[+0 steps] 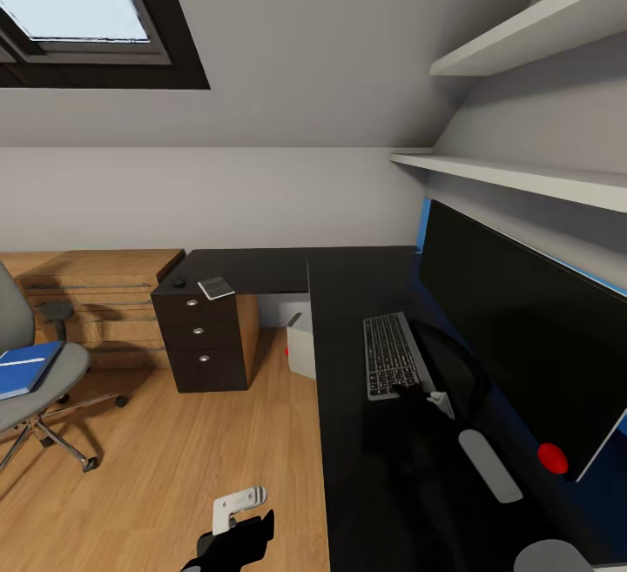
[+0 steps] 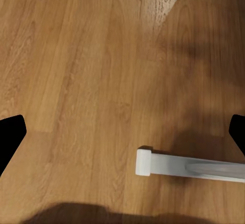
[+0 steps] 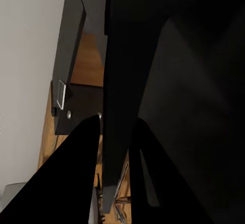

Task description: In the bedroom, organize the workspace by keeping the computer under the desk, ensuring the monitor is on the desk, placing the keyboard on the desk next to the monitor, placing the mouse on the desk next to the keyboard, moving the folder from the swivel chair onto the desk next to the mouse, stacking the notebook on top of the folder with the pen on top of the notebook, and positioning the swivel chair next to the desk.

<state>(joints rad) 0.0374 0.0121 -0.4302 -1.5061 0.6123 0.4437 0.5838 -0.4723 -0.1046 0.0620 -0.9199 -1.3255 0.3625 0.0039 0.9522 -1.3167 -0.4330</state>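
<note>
Keyboard [image 1: 394,356] pinched edge-on between right fingers [image 3: 76,173]; left fingers [image 2: 10,137] spread; no legible writing.

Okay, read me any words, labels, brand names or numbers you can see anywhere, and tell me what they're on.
No readable text anywhere.
The keyboard: key markings too small and blurred to read.
The monitor: blank dark screen, only a red dot, no brand name.
The blue folder and the grey notebook: plain covers.
</note>
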